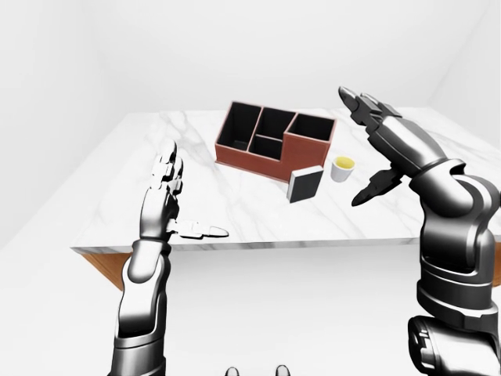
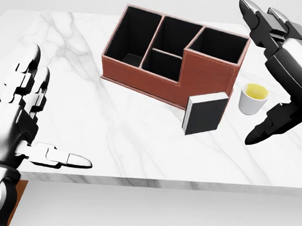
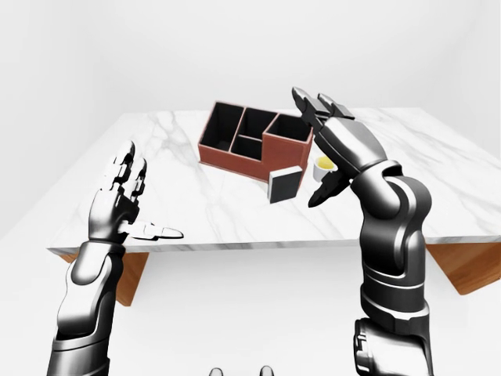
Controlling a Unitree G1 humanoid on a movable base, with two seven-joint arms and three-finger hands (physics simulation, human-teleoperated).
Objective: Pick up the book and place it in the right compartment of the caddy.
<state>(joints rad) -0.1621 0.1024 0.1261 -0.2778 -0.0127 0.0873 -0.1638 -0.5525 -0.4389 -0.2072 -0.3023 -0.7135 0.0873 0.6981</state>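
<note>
On the marble table (image 2: 112, 136), bare surface lies open between my left robot hand (image 2: 17, 128) and the book (image 2: 205, 113), so I could reach across there unhindered. The book stands upright, just beside the caddy (image 2: 172, 54) wall below its right compartment. A small cup (image 2: 254, 98) sits near the book's right, narrowing the gap there. My right robot hand (image 2: 281, 77), fingers spread, hangs nearer to me than the cup. The caddy's compartments are open from above.
</note>
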